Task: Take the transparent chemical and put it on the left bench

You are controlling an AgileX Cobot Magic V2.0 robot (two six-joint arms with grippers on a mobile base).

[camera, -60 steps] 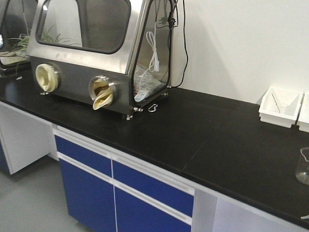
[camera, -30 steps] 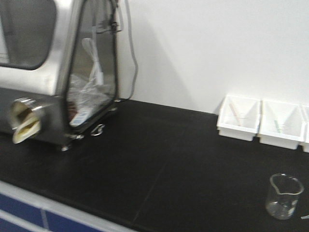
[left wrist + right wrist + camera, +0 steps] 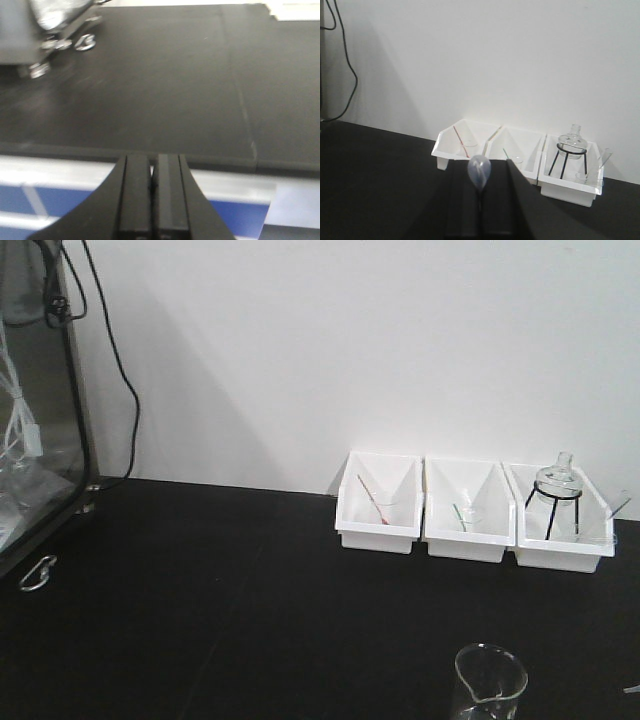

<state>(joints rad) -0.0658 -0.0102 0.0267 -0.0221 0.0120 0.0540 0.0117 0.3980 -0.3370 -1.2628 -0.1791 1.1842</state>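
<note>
Laboratory, long black bench point(image 3: 200, 590), glass beaker point(image 3: 490, 685), round flask point(image 3: 556, 478), steel glovebox point(image 3: 40, 420).

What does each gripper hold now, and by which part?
The right gripper pinches the small metal spoon by its thin handle, just below the bowl. The left gripper is shut, holding nothing.

Matt black benchtop point(image 3: 200, 590), glossy white plastic bins point(image 3: 378, 538), clear glass beaker point(image 3: 490, 685), shiny grey spoon bowl, probably metal

The left gripper point(image 3: 154, 165) has two flat, matte-black fingers point(image 3: 137, 195) with straight lengthwise grooves. Outside each finger a smooth black shoulder flares outward. The right gripper point(image 3: 480, 200) shows matching squared black fingers point(image 3: 462, 200) with sloping flanks beside them.
</note>
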